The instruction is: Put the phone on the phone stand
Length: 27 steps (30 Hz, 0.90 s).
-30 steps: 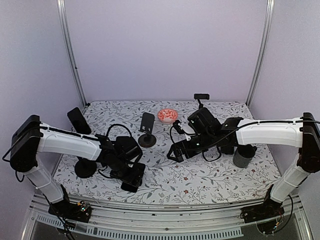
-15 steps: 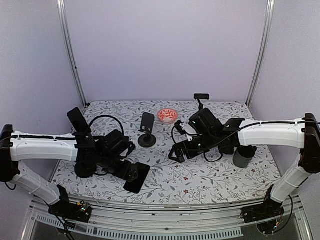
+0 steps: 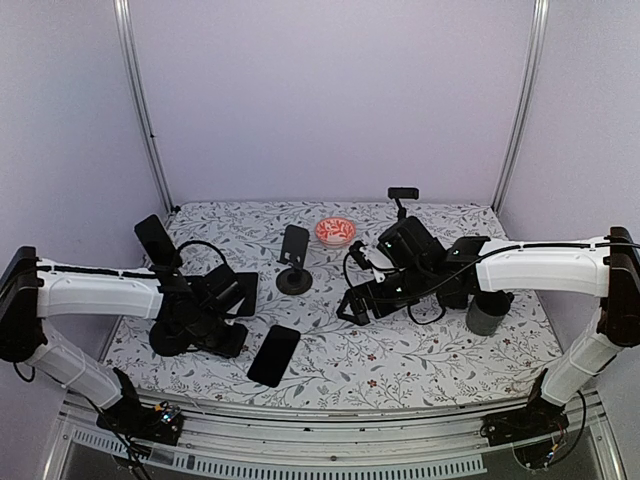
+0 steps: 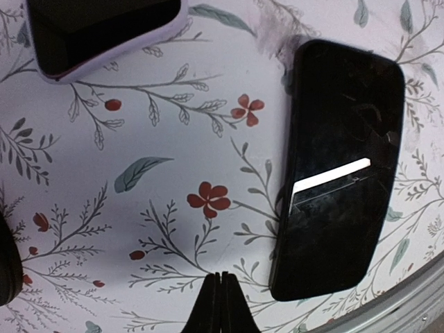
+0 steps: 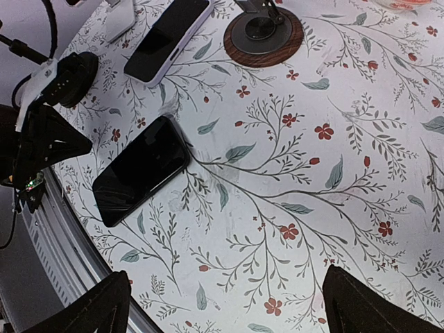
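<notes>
A black phone (image 3: pixel 274 355) (image 4: pixel 340 173) lies flat, screen up, near the table's front edge; it also shows in the right wrist view (image 5: pixel 142 170). My left gripper (image 3: pixel 238 345) (image 4: pixel 222 281) is shut on nothing, its tips just left of the phone and not touching it. The phone stand (image 3: pixel 293 262) stands mid-table on a round base (image 5: pixel 263 31) with nothing on it. My right gripper (image 3: pixel 355 300) (image 5: pixel 232 312) hovers open right of the stand, with only tablecloth between its fingers.
A second phone in a pale case (image 3: pixel 243 293) (image 4: pixel 104 28) (image 5: pixel 166 38) lies behind my left gripper. Another stand (image 3: pixel 158 240) rises at the left and a third (image 3: pixel 403 195) at the back. A pink bowl (image 3: pixel 335 231) and a grey cup (image 3: pixel 487 315) sit nearby.
My left gripper has let go of the black phone, drawn back to the left and shut. The phone now lies flat on the cloth. The right arm has stayed put.
</notes>
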{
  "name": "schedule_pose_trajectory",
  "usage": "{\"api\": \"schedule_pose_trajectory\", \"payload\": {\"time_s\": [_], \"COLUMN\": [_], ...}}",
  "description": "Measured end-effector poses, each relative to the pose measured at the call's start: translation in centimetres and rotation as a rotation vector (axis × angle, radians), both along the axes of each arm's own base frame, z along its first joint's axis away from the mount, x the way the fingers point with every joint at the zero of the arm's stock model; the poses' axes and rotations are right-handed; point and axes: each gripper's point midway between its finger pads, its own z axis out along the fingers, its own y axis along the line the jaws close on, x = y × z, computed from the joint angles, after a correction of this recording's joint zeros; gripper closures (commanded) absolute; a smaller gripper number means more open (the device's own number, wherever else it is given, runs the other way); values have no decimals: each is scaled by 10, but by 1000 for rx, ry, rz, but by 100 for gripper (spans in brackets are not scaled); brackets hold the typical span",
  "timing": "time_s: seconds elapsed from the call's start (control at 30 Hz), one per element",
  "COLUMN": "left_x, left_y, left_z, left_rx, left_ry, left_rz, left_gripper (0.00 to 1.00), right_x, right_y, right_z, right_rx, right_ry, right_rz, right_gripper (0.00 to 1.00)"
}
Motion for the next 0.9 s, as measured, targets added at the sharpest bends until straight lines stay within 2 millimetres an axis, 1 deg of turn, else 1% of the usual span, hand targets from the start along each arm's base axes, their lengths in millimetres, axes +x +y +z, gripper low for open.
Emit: {"api": "schedule_pose_trajectory", "payload": {"time_s": [0.17, 0.23, 0.37, 0.47, 0.57, 0.7, 0.83, 0.9], "left_x": [-13, -15, -15, -14, -15, -22, -26, -26], "left_y": [2, -1, -13, -28, -50, -79, -110, -120], "left_z": [-19, -22, -26, -25, -24, -24, -23, -22], "left_rx": [4, -5, -37, -66, -99, -138, -174, -185], "left_ry": [60, 71, 78, 84, 89, 100, 105, 99], "left_rz": [-35, -51, -89, -131, -195, -297, -381, -410], "left_gripper": [100, 100, 100, 99, 98, 94, 93, 91], "right_x": [0, 0, 0, 0, 0, -2, -2, -2], "right_y": [0, 0, 0, 0, 0, -3, -3, -3], "right_z": [0, 0, 0, 0, 0, -2, -1, 0], "right_rx": [0, -1, -1, -1, -1, -4, -2, 0], "right_ry": [0, 0, 0, 0, 0, 2, 3, 2], "right_rz": [0, 0, 0, 0, 0, -1, -3, -3], "right_gripper": [1, 1, 1, 1, 1, 1, 1, 1]}}
